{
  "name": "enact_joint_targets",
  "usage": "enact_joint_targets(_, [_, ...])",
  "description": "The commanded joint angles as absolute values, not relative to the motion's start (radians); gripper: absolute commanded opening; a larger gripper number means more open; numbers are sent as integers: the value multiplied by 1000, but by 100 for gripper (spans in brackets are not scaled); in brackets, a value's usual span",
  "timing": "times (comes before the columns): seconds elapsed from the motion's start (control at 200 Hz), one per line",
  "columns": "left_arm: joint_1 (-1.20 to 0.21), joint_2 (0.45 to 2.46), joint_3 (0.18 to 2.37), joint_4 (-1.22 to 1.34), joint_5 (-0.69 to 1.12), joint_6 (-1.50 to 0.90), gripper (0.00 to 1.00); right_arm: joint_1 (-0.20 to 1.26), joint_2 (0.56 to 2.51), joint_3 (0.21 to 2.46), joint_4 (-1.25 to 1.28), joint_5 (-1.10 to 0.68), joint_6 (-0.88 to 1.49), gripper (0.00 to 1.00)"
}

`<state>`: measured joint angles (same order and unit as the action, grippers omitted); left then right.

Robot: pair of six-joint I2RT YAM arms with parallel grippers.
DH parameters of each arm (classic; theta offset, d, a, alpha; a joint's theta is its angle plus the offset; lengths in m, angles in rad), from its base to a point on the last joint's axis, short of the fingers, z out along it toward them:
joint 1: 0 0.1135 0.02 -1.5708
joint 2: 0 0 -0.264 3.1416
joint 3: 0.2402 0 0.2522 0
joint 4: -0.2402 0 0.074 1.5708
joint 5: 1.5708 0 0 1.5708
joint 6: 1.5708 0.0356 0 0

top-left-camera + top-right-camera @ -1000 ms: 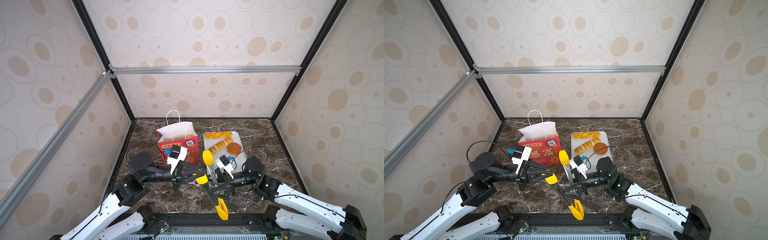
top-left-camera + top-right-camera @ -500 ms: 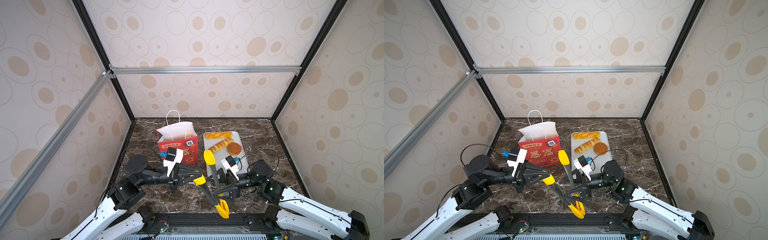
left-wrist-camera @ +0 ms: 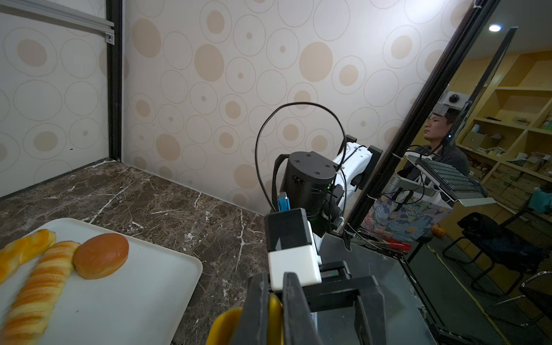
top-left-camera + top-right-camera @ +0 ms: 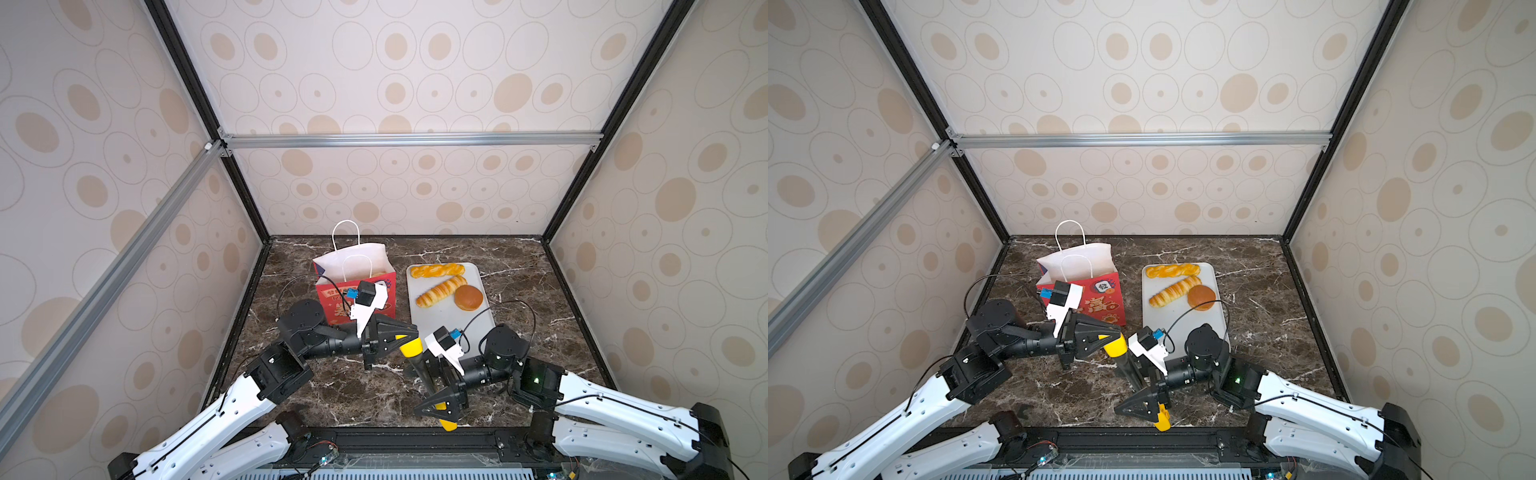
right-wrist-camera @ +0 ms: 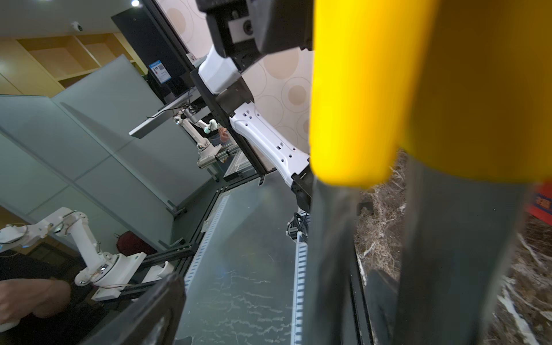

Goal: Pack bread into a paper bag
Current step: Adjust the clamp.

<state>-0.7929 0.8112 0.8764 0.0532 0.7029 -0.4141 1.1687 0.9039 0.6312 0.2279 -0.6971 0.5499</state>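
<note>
Three golden breads lie on the white rectangular tray: a twisted stick, a long ridged stick and a round brown bun. Just beside the tray stands the upright red paper bag; its yellow Chinese characters are too small to read. The left gripper is clamped on a tip of the yellow-tipped metal tongs. The right gripper is spread wide at their hinge end. A second ago the tongs gaped in a V; now both tips sit together.
</note>
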Motion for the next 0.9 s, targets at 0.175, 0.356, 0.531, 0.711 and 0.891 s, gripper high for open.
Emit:
enact_joint_targets(0.175, [-776, 767, 813, 374, 529, -531, 0, 1242, 934, 655, 147, -530, 417, 100])
enact_joint_targets(0.356, [-774, 704, 759, 483, 534, -613, 0, 1243, 919, 616, 186, -451, 383, 99])
enact_joint_targets(0.531, [-776, 644, 726, 551, 542, -671, 0, 1243, 894, 586, 195, -418, 356, 91])
enact_joint_targets(0.711, [-776, 654, 676, 679, 534, -743, 0, 1243, 914, 597, 179, -417, 350, 78])
enact_joint_targets(0.891, [-776, 694, 642, 752, 540, -773, 0, 1243, 917, 604, 180, -434, 350, 64])
